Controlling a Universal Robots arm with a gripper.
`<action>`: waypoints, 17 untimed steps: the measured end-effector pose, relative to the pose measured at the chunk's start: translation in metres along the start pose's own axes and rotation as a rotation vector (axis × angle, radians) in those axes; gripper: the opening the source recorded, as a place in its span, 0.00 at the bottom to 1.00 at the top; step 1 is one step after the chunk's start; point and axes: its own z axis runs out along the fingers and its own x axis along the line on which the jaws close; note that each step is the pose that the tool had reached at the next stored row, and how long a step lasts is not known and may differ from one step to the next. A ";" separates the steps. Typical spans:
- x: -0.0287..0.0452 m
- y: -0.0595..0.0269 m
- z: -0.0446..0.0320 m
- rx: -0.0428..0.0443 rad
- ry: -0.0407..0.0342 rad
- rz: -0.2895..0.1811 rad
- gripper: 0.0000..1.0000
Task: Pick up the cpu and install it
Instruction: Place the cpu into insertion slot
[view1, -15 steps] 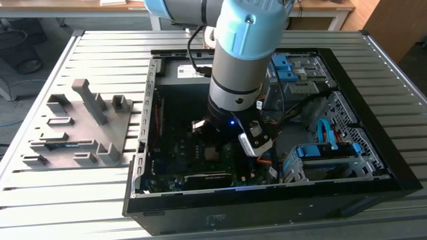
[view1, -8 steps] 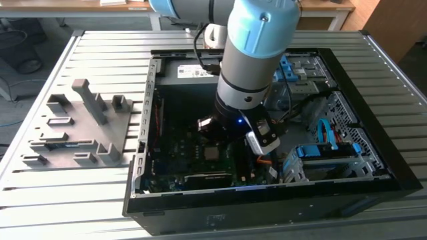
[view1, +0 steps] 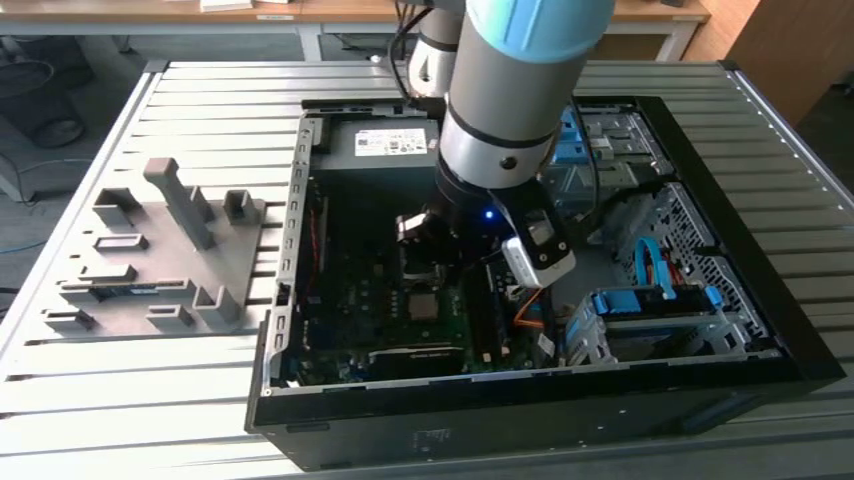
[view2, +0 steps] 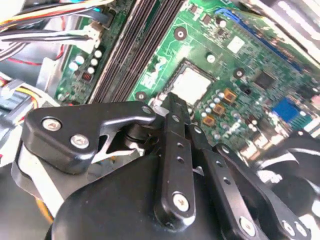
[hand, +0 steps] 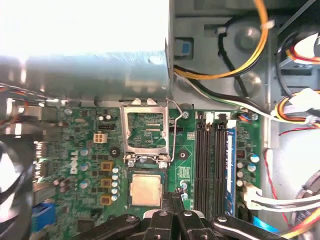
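Landmark: dark rectangular metal-framed socket (hand: 146, 172) on the green motherboard (hand: 75, 135); all places below are given against it.
CPU: small flat square chip with a pale silver-grey metal top (hand: 146, 190). It lies flat inside the socket and appears seated.
Retention frame: hinged metal load plate (hand: 145, 129), swung open and standing off the socket on the same side as the gripper. The thin wire lever (hand: 172, 131) is raised beside it. Nothing clamps the chip.
Gripper: black linkage gripper (hand: 175, 196), fingers together with nothing between them. The tips are at the socket's edge, just beside the chip; contact cannot be confirmed.
Neighbours: black memory slots (hand: 207, 160) run alongside the socket on the lever side, with a long narrow green-blue memory stick (hand: 230, 165) beyond them.
Risk, displacement: any sideways drag of the fingertips could skew the unclamped chip and, in my judgement, strain the socket contacts.
Risk, snagging: the tips could catch the lever or knock the open plate down onto the chip.
Risk, pressure: a downward push off-centre could tilt the chip in the socket.
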 end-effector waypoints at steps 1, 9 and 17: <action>0.0004 0.0002 -0.0044 -0.0001 -0.0001 0.000 0.10; 0.0023 0.0011 -0.0241 -0.0003 -0.0019 0.000 0.10; 0.0024 0.0011 -0.0240 0.0020 -0.0381 -0.002 0.10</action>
